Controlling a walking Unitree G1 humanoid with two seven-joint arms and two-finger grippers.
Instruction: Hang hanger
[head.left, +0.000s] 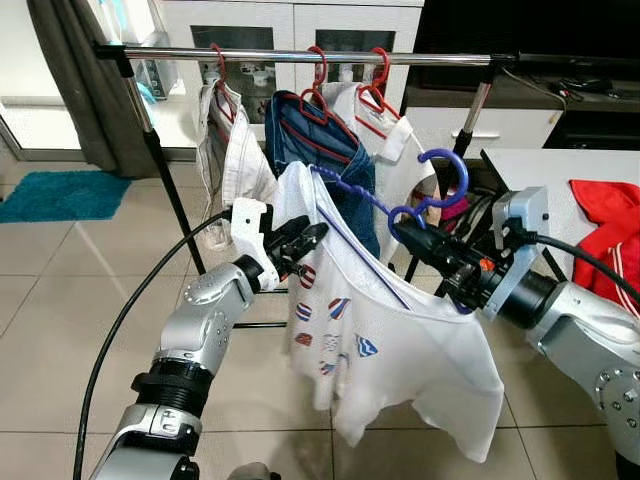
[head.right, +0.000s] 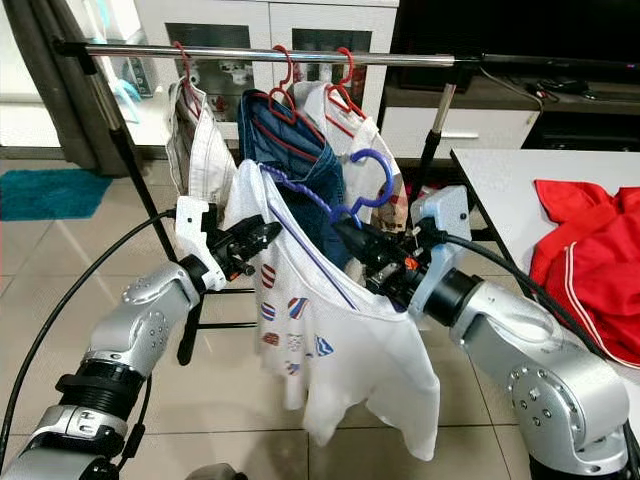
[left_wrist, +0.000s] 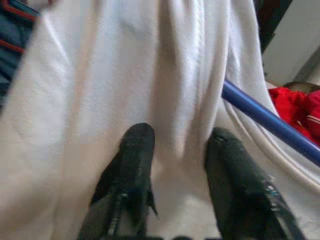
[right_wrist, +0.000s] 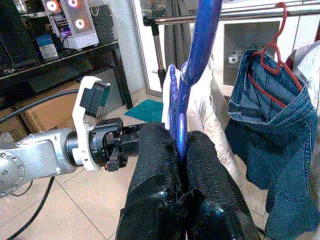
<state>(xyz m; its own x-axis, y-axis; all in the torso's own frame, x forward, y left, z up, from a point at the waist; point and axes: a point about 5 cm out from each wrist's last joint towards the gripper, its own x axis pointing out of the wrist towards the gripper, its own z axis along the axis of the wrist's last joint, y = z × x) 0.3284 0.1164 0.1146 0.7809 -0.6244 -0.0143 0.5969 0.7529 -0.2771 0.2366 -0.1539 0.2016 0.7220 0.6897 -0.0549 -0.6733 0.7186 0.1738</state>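
A blue hanger (head.left: 445, 165) carries a white T-shirt (head.left: 400, 340) with small flag prints. It is held in the air in front of and below the metal rail (head.left: 300, 55), its hook off the rail. My right gripper (head.left: 405, 228) is shut on the hanger's neck just under the hook, and the blue neck runs between its fingers (right_wrist: 150, 150). My left gripper (head.left: 312, 238) is at the shirt's left shoulder with its fingers (left_wrist: 135, 150) apart and pressed against the white cloth. The hanger's blue bar (left_wrist: 270, 120) slants past beside it.
On the rail hang three red hangers with a white garment (head.left: 235, 150), jeans (head.left: 320, 140) and a white polo (head.left: 400, 140). A white table (head.left: 540, 170) with a red garment (head.left: 610, 215) stands to the right. A teal rug (head.left: 60, 195) lies far left.
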